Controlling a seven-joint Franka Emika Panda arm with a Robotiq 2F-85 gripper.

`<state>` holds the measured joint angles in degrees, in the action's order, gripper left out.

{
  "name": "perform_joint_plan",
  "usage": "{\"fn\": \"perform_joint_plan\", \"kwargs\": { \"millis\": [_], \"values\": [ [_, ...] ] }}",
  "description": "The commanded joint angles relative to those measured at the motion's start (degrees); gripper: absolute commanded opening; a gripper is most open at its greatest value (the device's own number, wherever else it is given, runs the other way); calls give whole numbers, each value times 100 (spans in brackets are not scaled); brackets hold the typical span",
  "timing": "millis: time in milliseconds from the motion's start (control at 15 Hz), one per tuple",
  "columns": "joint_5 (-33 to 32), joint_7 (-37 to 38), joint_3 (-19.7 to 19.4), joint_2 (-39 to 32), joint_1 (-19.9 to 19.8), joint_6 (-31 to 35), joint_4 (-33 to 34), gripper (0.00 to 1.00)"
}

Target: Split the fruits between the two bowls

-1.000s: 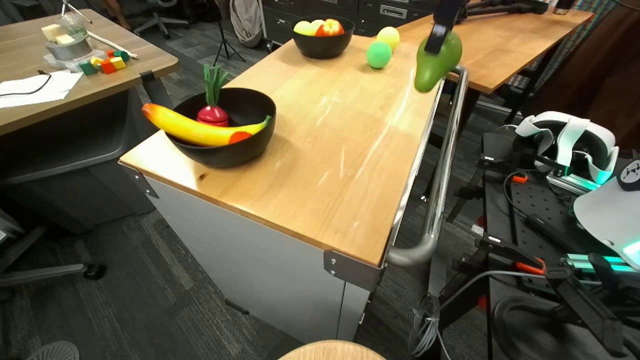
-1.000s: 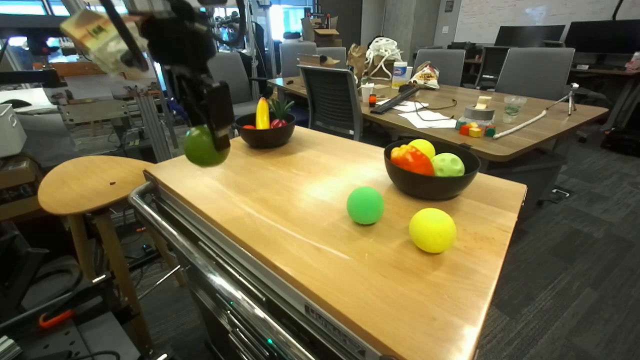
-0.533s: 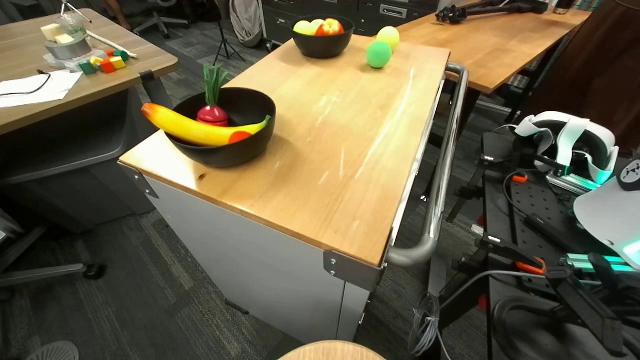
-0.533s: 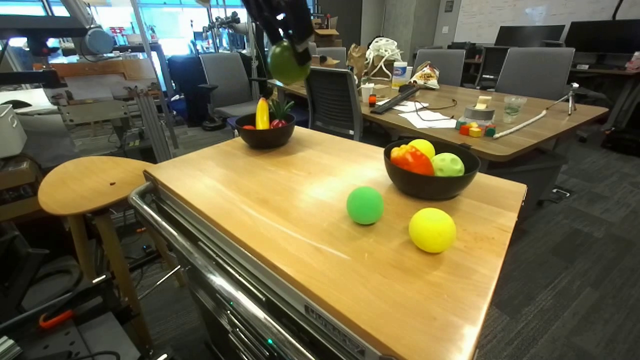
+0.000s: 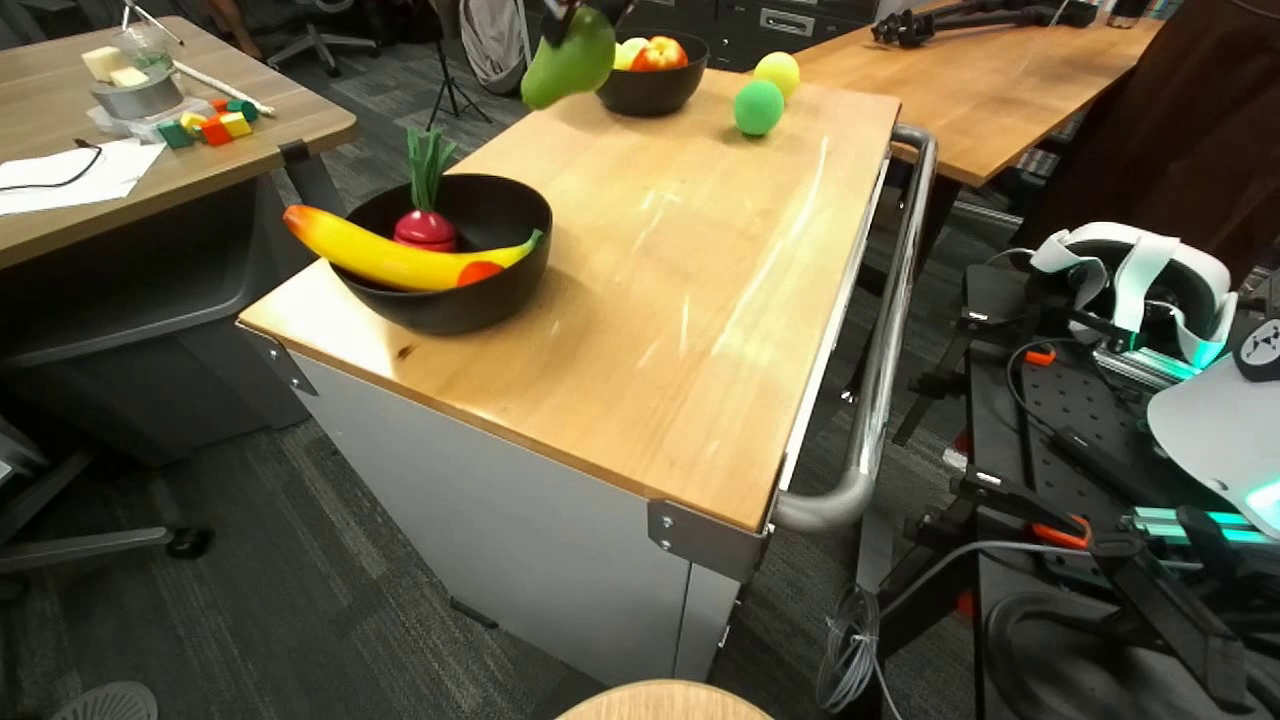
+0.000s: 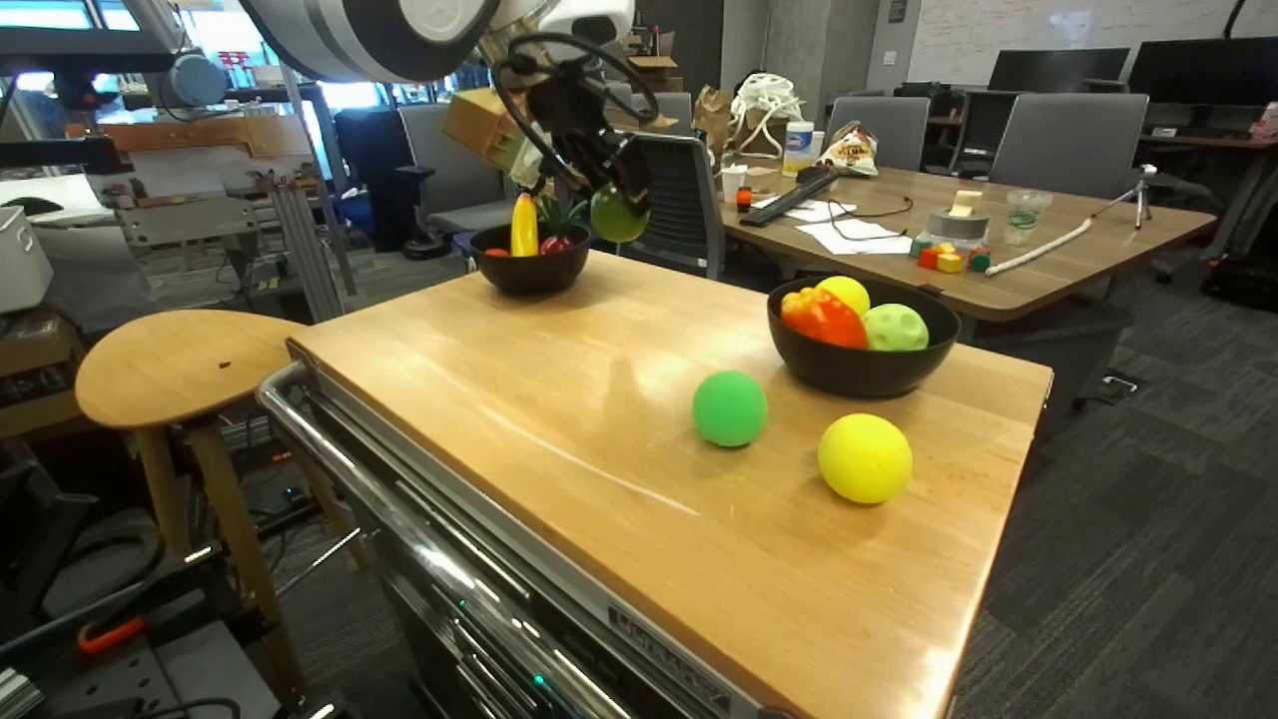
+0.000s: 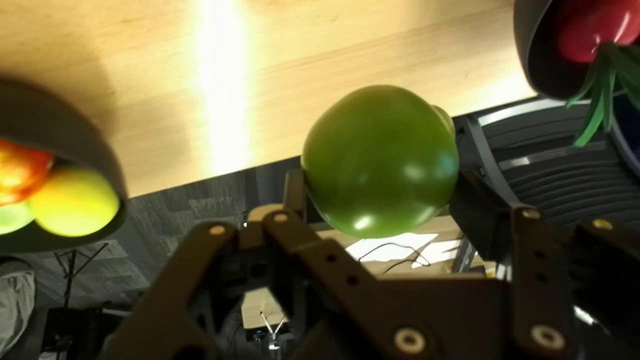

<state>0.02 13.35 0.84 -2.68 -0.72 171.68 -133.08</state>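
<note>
Both exterior views look down across the tabletop [image 5: 640, 380] from opposite ends.

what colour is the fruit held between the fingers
Glossy green; the fruit shows best in the wrist view.

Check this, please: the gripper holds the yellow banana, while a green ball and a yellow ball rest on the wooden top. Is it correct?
Not quite: the gripper holds the pear-shaped green fruit, not the banana, as the wrist view shows. A green ball and a yellow ball do rest on the wooden top.
</note>
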Motion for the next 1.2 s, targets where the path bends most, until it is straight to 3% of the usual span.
{"fn": "perform_joint_plan", "kwargs": {
  "millis": [0,200,667,1133],
  "values": [
    [-1212,1165,-106,-838,453,49,722,47],
    [-1660,1727,-156,-1085,921,-128,1073,47],
    [-1934,1941,-224,-749,1488,-53,1141,47],
    [-1851,1775,7,-725,1591,-46,1110,47]
  ]
}}
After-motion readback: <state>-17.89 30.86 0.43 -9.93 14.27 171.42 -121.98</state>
